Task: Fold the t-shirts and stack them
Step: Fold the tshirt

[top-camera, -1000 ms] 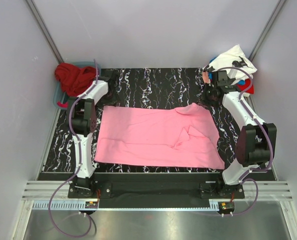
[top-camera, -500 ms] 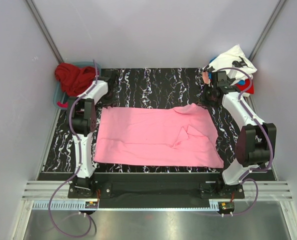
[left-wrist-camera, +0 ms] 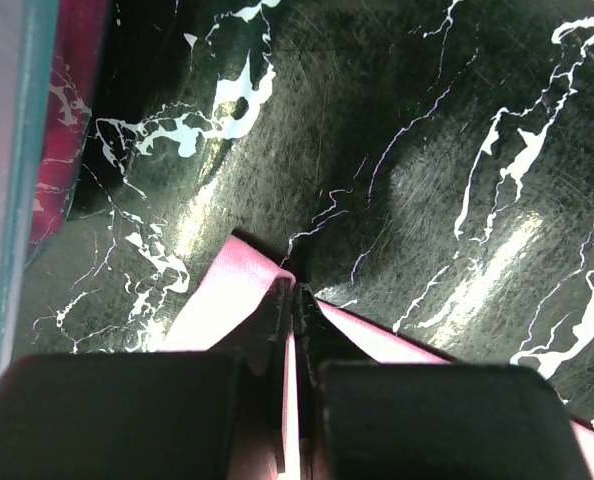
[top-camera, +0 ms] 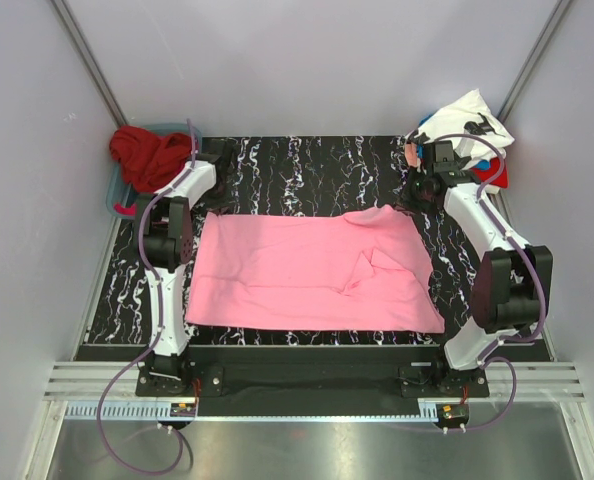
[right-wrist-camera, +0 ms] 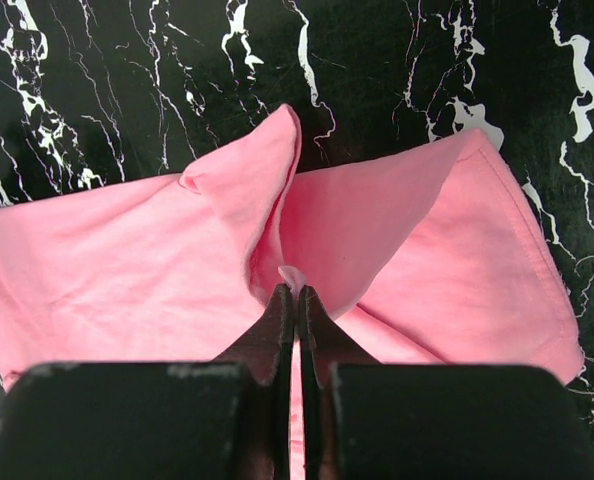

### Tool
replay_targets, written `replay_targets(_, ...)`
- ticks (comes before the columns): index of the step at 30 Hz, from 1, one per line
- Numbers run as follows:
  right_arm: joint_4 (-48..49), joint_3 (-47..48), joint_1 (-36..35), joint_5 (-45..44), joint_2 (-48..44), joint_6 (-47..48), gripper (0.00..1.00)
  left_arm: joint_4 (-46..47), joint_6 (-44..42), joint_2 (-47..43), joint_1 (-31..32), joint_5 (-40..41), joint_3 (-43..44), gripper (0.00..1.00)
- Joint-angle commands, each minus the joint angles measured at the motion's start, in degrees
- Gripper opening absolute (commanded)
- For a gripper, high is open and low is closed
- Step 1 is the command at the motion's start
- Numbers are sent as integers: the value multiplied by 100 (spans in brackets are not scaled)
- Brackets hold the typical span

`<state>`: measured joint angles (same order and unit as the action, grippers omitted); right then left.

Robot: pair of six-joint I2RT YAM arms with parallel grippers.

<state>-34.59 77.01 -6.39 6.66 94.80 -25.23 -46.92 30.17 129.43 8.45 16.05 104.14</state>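
A light pink t-shirt (top-camera: pixel 307 270) lies spread across the black marbled table (top-camera: pixel 297 170), with a small fold on its right half. My left gripper (left-wrist-camera: pixel 295 292) is shut on the shirt's far-left corner (left-wrist-camera: pixel 232 290), pinching the cloth between its fingertips. At the far-right corner my right gripper (right-wrist-camera: pixel 296 292) is shut on a raised ridge of the pink t-shirt (right-wrist-camera: pixel 127 260). A dark red t-shirt (top-camera: pixel 149 155) sits heaped at the back left. Several more t-shirts (top-camera: pixel 469 125), white with black print, blue, red and salmon, are piled at the back right.
The dark red shirt lies in a teal bin (top-camera: pixel 115 192) off the table's far-left corner; its wall (left-wrist-camera: pixel 17 150) shows close beside the left gripper. Grey walls close in the back and both sides. The arm bases stand at the near edge.
My left gripper has closed on the pink shirt's far-left corner. The shirt's right side has drawn slightly left and its raised far-right corner is still held up. The right gripper stays shut.
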Motion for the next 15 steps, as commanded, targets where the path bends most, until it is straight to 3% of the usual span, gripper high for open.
replay_targets(1,58,471,-37,-155,108,159,0,-159,-117,-189,-63,-67,-17,0)
replay_targets(9,-434,1527,-38,-375,557,423,0,-564,-284,-734,-63,-138,81,0)
replay_targets(15,-215,379,-37,-104,-495,177,0,-223,-232,-1682,34,-261,-1087,0)
